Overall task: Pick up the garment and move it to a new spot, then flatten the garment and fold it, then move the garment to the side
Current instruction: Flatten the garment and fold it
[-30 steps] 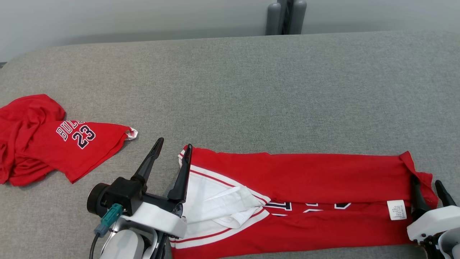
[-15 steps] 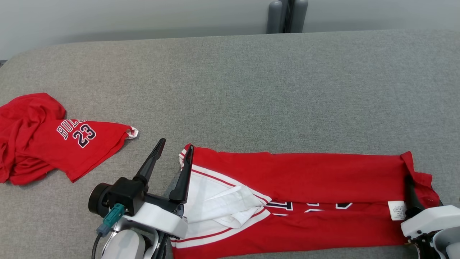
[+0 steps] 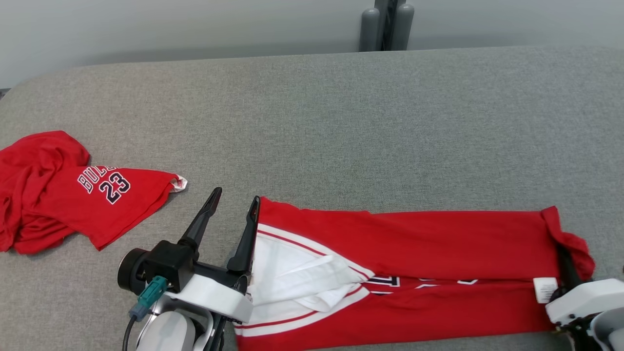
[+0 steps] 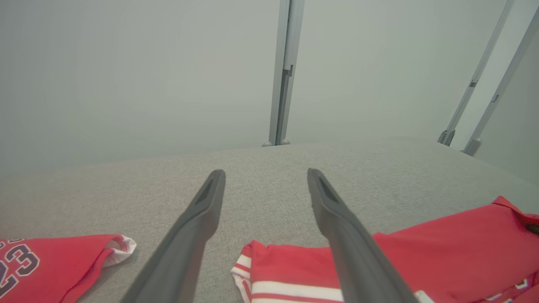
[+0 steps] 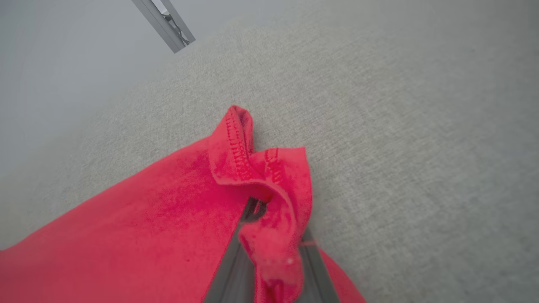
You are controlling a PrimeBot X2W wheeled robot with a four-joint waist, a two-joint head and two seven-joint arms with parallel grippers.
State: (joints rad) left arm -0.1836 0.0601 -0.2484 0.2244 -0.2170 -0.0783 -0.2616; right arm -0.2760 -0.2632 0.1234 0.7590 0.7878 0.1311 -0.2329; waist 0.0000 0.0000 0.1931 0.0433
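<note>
1. Shirt (image 3: 414, 243) is laid long, from left to right, on the counter (image 3: 341, 122).
2. Its right end is pinched tight in the closed right hand (image 3: 563, 258).
3. Its left end is found just beside the left hand (image 3: 236, 196), spread wide and empty.

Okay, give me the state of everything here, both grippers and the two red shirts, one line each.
jersey: folded lengthwise, lying flat on the grey surface.
left gripper: open, holding nothing, by the jersey's left end.
right gripper: shut on the jersey's bunched right corner.
number 23 shirt: crumpled, lying apart at the left.
</note>
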